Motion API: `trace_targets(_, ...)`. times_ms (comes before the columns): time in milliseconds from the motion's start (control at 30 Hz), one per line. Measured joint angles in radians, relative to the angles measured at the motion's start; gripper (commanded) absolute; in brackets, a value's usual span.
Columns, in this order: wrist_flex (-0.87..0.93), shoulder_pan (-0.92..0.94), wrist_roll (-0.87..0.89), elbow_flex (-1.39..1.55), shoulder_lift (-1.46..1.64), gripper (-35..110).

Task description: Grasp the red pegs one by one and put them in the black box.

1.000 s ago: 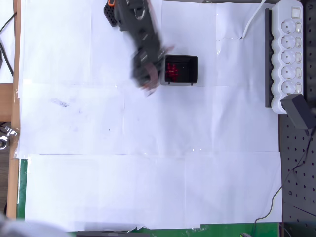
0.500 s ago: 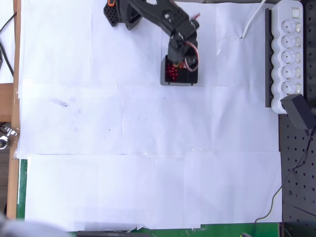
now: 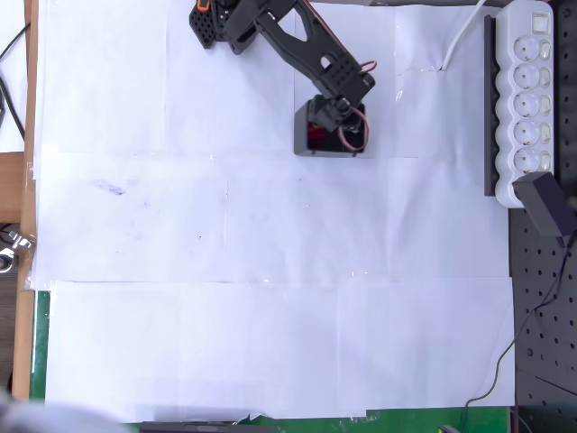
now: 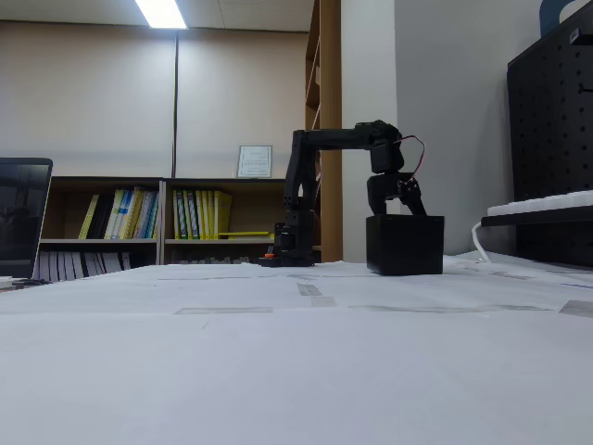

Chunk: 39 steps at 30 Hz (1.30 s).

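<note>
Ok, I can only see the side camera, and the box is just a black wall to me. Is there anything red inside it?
Observer: Yes. From overhead, red pegs show inside the black box, in its left part.
Operator: And where's the claw over it?
Observer: In the overhead view, the gripper is above the box's right part and hides that side of the inside.
Operator: Is the arm straight behind the box?
Observer: No. From overhead, the arm's base stands up and to the left of the box, so the arm reaches to it on a slant.
</note>
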Motion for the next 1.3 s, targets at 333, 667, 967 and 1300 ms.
trace_targets(333, -0.048, 0.486, 0.278, -0.189, -0.606, 39)
trace_targets(667, -0.543, 0.769, 0.657, -1.295, -1.181, 0)
trace_targets(967, -0.476, 0.775, 0.718, -1.577, -1.482, 0)
trace_targets(1300, -0.137, 0.735, 0.787, -1.580, -1.592, 0)
